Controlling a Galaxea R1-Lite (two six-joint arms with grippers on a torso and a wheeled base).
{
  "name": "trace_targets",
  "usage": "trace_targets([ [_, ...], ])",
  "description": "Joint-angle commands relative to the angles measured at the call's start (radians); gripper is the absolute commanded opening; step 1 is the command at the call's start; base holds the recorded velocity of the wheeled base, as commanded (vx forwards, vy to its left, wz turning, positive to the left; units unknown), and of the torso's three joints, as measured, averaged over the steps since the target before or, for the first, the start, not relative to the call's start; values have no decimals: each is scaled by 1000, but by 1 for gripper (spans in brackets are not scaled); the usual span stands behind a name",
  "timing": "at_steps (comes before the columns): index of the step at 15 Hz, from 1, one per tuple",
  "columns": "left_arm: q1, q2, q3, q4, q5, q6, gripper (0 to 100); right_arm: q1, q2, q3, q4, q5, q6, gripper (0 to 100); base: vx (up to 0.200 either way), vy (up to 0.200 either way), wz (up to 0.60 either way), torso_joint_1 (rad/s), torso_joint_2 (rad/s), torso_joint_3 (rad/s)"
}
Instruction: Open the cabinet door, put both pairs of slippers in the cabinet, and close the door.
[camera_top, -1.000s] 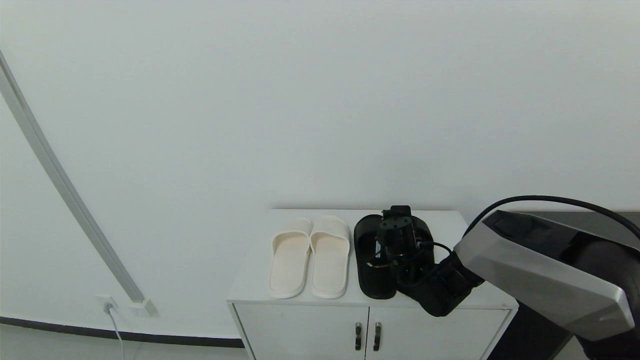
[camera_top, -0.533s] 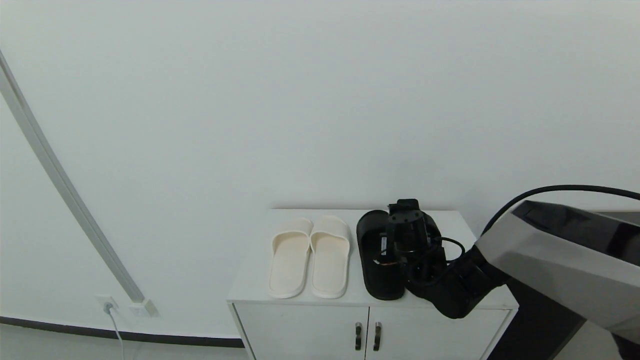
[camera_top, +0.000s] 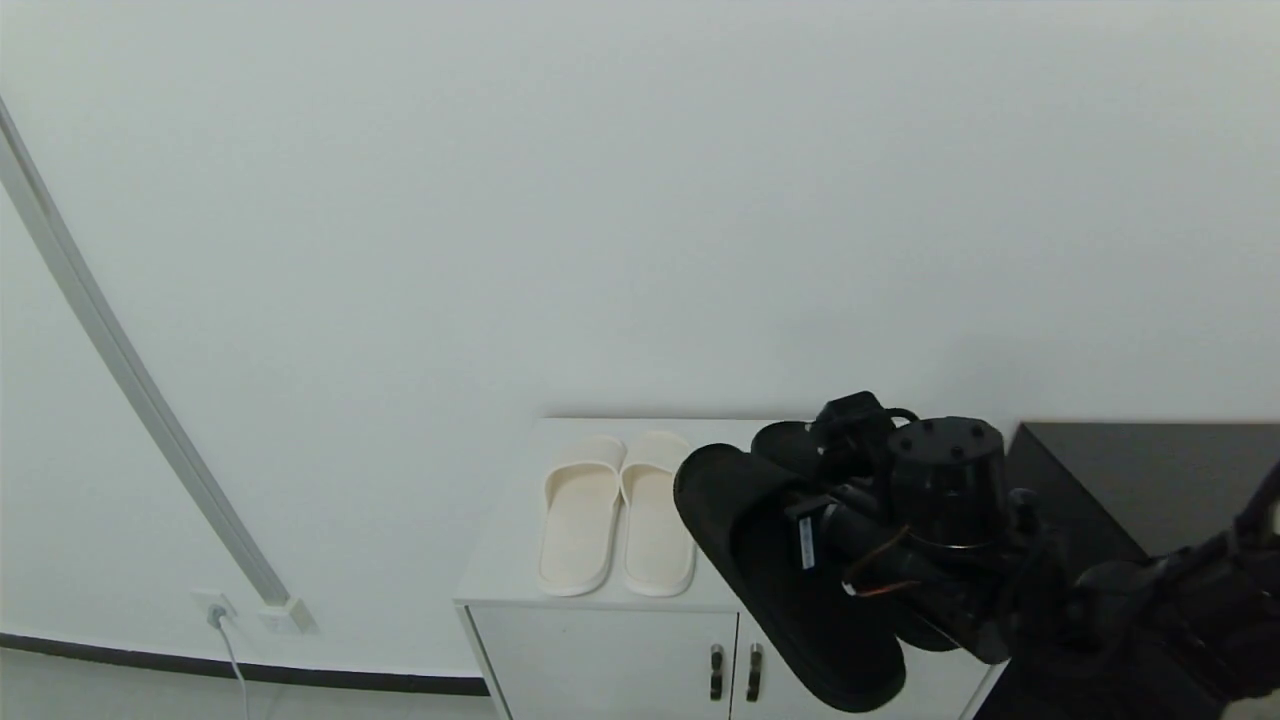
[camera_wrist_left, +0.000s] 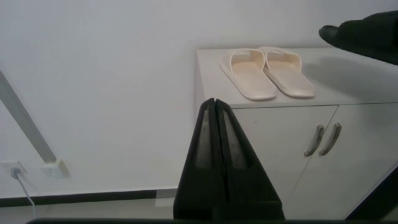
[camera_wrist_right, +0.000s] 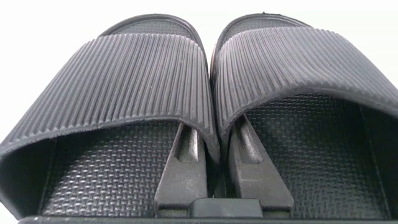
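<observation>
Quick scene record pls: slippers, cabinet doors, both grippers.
black slippers: held as a pair in the air, tilted, over the right end of the cabinet
white slippers: side by side on the cabinet top
cabinet doors: closed
right gripper: shut on black slippers, one finger inside each
left gripper: shut, empty, away from the cabinet

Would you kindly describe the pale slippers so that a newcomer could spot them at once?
Find the white cabinet against the wall. On its top, toward the left, the cream slippers lie flat side by side. They are pale and resting, unlike the black pair held aloft in the right gripper.
</observation>
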Motion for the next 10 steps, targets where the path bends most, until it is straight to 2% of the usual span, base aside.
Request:
trace_targets([
  [1, -1, 1, 0, 0, 0, -2, 0, 30, -231, 104, 63, 163, -7, 0, 0, 0, 0, 0, 0, 0],
  [3, -1, 1, 0, 0, 0, 0, 0, 36, -284, 102, 198, 240, -4, 0, 0, 0, 0, 0, 0, 0],
  [10, 1, 1, 0, 0, 0, 0, 0, 67, -287, 129, 206, 252, -4, 0, 0, 0, 0, 0, 0, 0],
])
